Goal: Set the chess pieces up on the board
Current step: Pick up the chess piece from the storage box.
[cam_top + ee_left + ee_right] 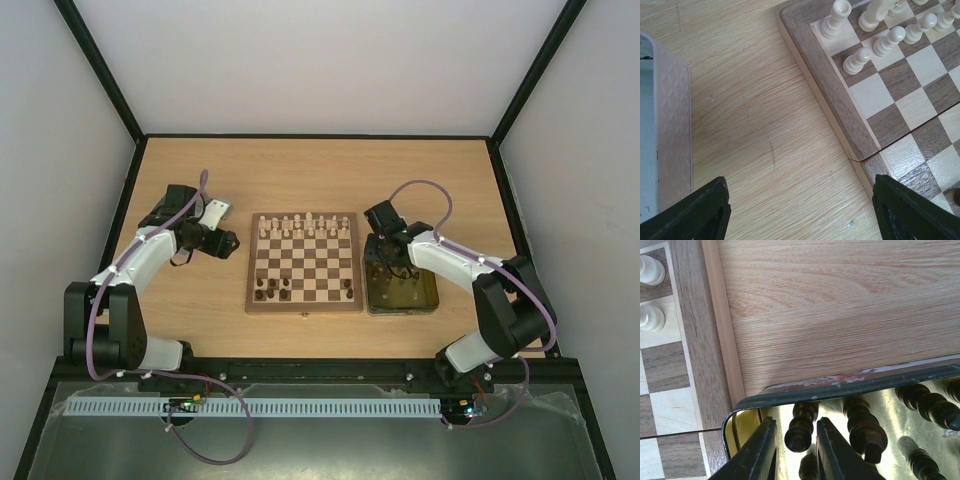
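The board lies mid-table. Cream pieces fill its far rows, and a few dark pieces stand at its near edge. My right gripper reaches into the yellow-lined tin. In the right wrist view the gripper has its jaws narrowly apart on either side of a standing dark piece, with small gaps showing. My left gripper hovers left of the board. In the left wrist view it is wide open and empty over bare table beside the board's rim.
More dark pieces are in the tin, whose rim sits close to the board's right rim. The silver tin lid lies left of my left gripper. Cream pieces stand near the board's far-left corner.
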Motion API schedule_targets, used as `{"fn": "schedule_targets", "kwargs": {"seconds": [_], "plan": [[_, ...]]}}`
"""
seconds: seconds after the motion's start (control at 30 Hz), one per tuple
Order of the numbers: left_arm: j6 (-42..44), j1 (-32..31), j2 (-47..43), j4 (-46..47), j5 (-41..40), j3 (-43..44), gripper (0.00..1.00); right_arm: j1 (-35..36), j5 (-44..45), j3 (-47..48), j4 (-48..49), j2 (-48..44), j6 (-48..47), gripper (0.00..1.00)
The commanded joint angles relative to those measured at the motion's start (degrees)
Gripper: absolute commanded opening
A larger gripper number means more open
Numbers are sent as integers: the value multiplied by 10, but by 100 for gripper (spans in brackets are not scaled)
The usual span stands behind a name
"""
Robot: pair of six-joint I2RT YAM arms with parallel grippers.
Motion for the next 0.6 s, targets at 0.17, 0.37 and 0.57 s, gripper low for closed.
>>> {"fn": "schedule_targets", "kwargs": {"seconds": [0.17,0.37,0.57], "plan": [[2,4,-5,0,9,-7,79,-3,10,-11,9,-2,-4,21],[1,4,-4,-2,10,-5,78,-5,10,-7,5,1,-6,21],[2,4,-2,-1,10,-5,79,-5,3,-19,-1,-15,-3,24]]}}
